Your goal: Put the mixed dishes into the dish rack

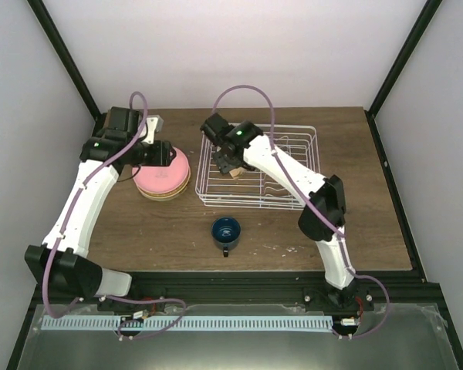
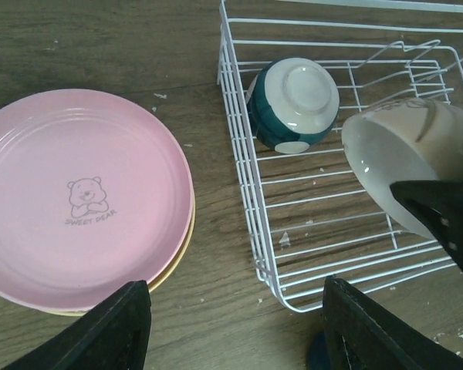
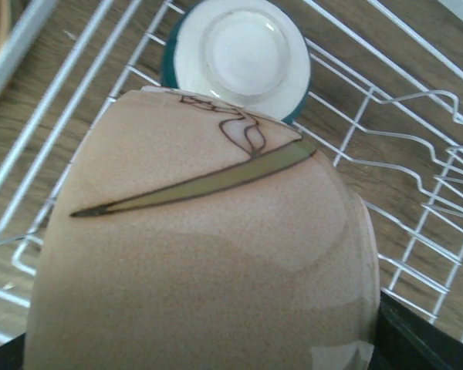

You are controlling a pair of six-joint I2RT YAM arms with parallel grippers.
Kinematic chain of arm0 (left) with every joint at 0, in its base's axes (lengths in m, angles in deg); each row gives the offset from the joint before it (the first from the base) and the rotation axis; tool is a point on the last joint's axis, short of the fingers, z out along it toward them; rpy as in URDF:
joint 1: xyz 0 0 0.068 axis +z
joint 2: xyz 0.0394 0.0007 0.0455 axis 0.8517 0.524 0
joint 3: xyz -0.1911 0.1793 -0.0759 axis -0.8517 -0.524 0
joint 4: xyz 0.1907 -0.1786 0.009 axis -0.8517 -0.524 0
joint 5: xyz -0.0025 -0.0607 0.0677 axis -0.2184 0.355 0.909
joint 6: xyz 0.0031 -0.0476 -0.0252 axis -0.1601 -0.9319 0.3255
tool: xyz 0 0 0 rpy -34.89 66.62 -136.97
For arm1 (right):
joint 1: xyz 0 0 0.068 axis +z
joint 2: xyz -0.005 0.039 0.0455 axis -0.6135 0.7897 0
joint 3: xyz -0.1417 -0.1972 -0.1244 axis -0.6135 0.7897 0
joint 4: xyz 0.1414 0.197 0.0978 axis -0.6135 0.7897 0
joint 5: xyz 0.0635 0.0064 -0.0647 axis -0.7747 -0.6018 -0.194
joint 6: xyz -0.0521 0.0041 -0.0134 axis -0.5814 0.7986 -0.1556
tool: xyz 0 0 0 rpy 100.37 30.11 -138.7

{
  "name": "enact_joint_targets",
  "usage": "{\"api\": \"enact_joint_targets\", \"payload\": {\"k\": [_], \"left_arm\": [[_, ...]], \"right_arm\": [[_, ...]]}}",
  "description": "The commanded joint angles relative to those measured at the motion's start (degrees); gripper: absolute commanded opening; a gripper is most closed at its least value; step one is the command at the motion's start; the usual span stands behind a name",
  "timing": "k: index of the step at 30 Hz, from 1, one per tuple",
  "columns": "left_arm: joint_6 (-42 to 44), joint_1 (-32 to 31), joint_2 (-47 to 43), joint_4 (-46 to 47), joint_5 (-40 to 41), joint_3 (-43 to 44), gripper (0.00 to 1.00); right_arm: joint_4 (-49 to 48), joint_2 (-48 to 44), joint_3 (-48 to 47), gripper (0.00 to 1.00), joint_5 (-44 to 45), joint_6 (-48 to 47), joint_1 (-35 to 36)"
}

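Observation:
The pink plate (image 1: pixel 160 179) lies on the tan-yellow plate (image 1: pixel 168 196), left of the white wire dish rack (image 1: pixel 293 132). My left gripper (image 1: pixel 170 154) hovers over the plates, open and empty. In its wrist view the pink plate (image 2: pixel 77 196) is at the left, with the tan-yellow plate's edge (image 2: pixel 174 266) beneath it. My right gripper (image 1: pixel 231 163) is inside the rack's left end, shut on the cream bowl (image 3: pixel 201 262), which is tilted on its side. The white-and-blue bowl (image 2: pixel 293 104) sits upside down in the rack's corner. The dark blue mug (image 1: pixel 225 230) stands upright in front of the rack.
The upright plate prongs (image 1: pixel 282 185) run along the rack's right half. The rack's near corner (image 2: pixel 282 285) lies between my left fingers in the left wrist view. Bare wood table (image 1: pixel 370 223) lies to the right and front. Black frame posts stand at the back corners.

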Motion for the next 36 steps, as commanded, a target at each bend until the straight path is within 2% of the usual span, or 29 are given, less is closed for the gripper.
{"api": "enact_joint_targets", "payload": {"k": [1,7,17,29,31,36], "left_arm": [[0.38,0.21,-3.31,1.57,0.96,-1.74,0.63],[-0.06,0.27,-4.5,2.19,0.42,-3.62,0.63],[-0.22,0.28,-4.12,3.03,-0.11,-4.18,0.63],[-0.16,0.22,-3.35,2.87,0.51,-3.98,0.63],[-0.11,0.25,-3.08,2.78,0.43,-3.73,0.63],[-0.08,0.26,-2.28,2.68,0.03,-3.11,0.63]], "right_arm": [[2.86,4.27,-5.08,0.37,11.89,1.51,1.76],[6.77,9.7,-8.02,0.37,18.05,3.72,2.77],[6.93,13.42,-7.22,0.38,26.19,4.51,3.72],[5.8,16.79,-5.04,0.41,28.42,2.44,4.45],[5.62,16.87,-4.88,0.43,28.27,2.2,4.44],[5.52,16.66,-4.42,0.67,27.61,1.99,4.45]]}}
